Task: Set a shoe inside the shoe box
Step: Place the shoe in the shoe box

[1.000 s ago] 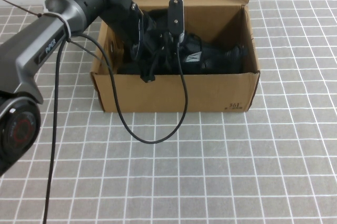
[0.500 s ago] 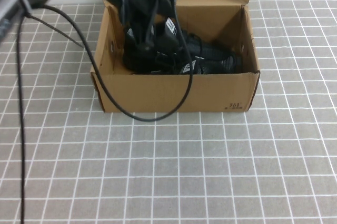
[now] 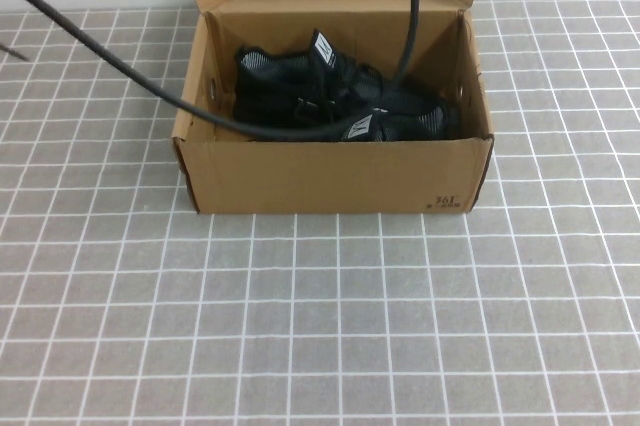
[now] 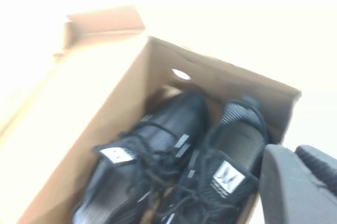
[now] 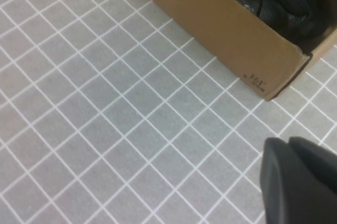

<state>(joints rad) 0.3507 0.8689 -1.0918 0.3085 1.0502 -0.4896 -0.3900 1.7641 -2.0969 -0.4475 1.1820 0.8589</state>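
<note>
**Shoe Seated; Clear the Box**

The black knit lace-up shoe [image 3: 400, 118] lies inside the brown corrugated cardboard shoe box [image 3: 335, 174], beside its twin [image 3: 285, 96], on the grey tiled worktop [image 3: 330, 316]. The left hand [image 4: 303, 187] hangs above the box; it is shut, and nothing shows in its grip. The right hand [image 5: 297, 182] hovers over the worktop, equally shut. Withdraw vertically, keeping the black cable [image 3: 250, 124] off the box walls.

The left arm is raised almost out of the high view, only a dark piece of it showing at the top edge, with its black cable [image 3: 150, 86] drooping down in a long loop. The left pincer [image 4: 303, 184] shows as a dark finger in its wrist view. The right pincer [image 5: 297, 179] likewise shows a dark finger, held above the desk.
</note>
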